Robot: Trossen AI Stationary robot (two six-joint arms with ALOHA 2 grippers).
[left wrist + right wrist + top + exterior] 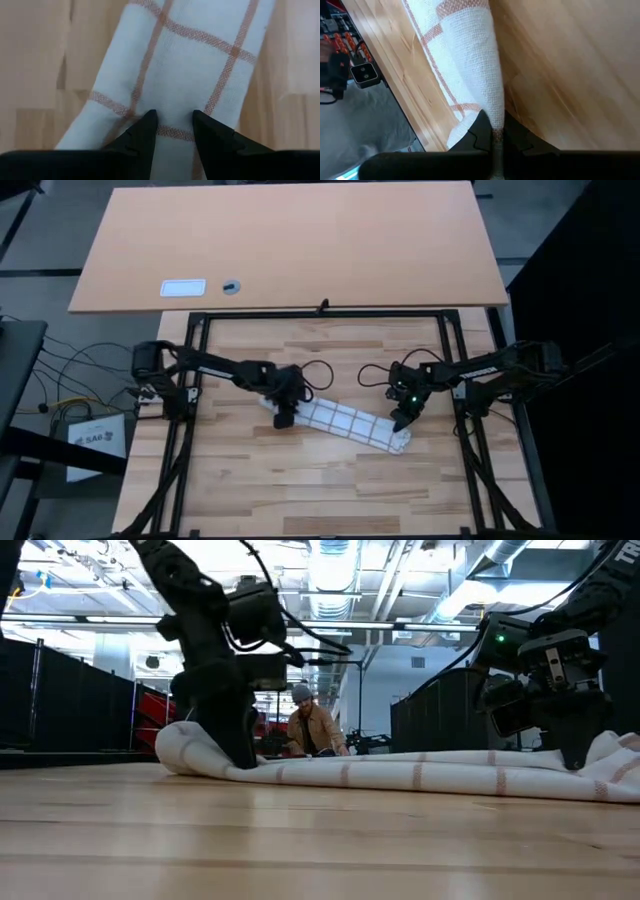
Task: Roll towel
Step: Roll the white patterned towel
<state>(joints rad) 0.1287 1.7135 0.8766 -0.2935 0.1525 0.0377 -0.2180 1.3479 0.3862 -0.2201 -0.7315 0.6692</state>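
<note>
The towel (340, 422), white with thin brown-orange check lines, lies folded into a long narrow strip, slanting across the middle of the wooden table. My left gripper (285, 418) stands at the strip's left end, open, its fingertips (150, 122) down at the cloth. My right gripper (401, 422) is at the strip's right end, shut on a raised ridge of cloth (492, 107). In the low view the strip (400, 775) lies flat between the two grippers, and its right end (615, 755) bunches up. My left gripper comes steeply from above onto the top of the towel's left end (172, 107). Its two fingertips stand apart with flat cloth showing between them. Whether they press on the cloth, I cannot tell. My right gripper pinches a raised fold at the towel's right end (494, 117) between its two fingers, slanting down from the table's right side. The fold stands up as a narrow ridge running away from the fingertips. The rest of the towel lies on the table.
A black frame (320, 313) runs around the wooden table. Beyond it stands a lighter tabletop (300, 240) with a small white card (183, 288) and a small round dark thing (231, 286). A person (310, 730) sits in the room behind. Bare wood lies near the front edge.
</note>
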